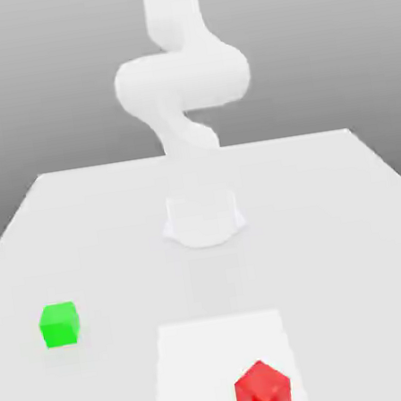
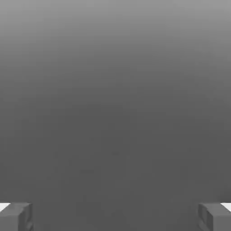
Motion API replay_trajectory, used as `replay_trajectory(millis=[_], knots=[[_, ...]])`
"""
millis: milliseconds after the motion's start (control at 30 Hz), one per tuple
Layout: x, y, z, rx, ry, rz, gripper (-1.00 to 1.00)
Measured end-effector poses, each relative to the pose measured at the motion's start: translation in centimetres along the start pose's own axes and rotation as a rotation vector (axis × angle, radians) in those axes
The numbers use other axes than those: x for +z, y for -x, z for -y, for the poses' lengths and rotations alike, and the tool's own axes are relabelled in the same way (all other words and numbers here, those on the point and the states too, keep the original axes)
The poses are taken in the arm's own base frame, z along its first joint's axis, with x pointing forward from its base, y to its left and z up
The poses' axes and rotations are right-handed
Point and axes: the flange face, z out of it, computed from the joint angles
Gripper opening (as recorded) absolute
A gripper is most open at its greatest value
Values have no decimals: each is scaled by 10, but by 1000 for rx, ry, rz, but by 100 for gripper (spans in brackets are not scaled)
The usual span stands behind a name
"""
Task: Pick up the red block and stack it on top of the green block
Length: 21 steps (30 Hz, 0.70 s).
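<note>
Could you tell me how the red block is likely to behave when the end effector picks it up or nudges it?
The red block looks like a flat-faced cube, so it would probably slide rather than roll. Its squat shape makes tipping unlikely. Plain matte faces suggest a fairly secure pinch, though its weight cannot be judged.

Red block: bright plain red. Green block: bright plain green. Table: pale grey-white, with a lighter white square patch. Arm: plain white. End effector fingertips: grey.

A pale, matte white desk stretches back toward a plain grey backdrop, with a slightly brighter square patch marked on its near middle.
</note>
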Motion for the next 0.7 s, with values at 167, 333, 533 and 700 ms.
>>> replay_trajectory(millis=[167,333,533,700], knots=[[102,17,-1,125,165,31,0],[197,42,-20,247,308,69,0],[295,85,-59,399,459,129,0],[360,130,-99,535,571,193,0]])
